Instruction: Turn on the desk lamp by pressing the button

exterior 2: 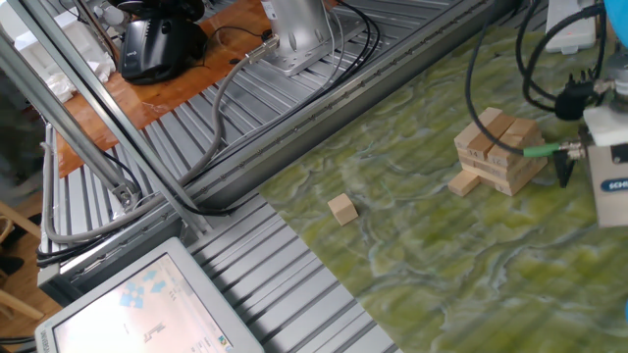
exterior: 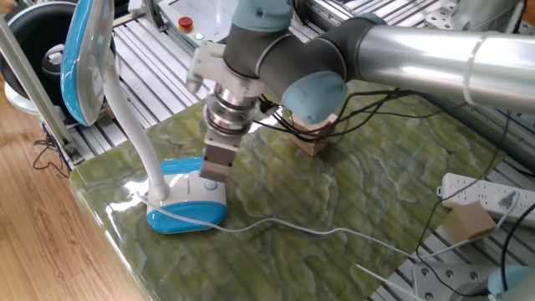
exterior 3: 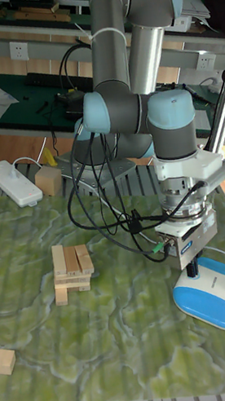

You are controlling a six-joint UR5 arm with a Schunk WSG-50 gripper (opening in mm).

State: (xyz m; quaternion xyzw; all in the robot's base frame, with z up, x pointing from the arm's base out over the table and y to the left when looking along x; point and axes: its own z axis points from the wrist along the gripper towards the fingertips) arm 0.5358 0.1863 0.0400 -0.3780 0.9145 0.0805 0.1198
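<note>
Gripper [exterior 3: 193,270] down on the desk lamp [exterior: 185,199] base, finger state impossible to tell. Small loose block [exterior 2: 341,208] seen from the other fixed view.

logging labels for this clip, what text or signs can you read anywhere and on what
No text reads whole.
Gripper body, other fixed view: dark letters cut off by the frame edge.
Sign at that view's left edge: red characters, too blurred.
Screen: only blue icons, no legible words.
</note>
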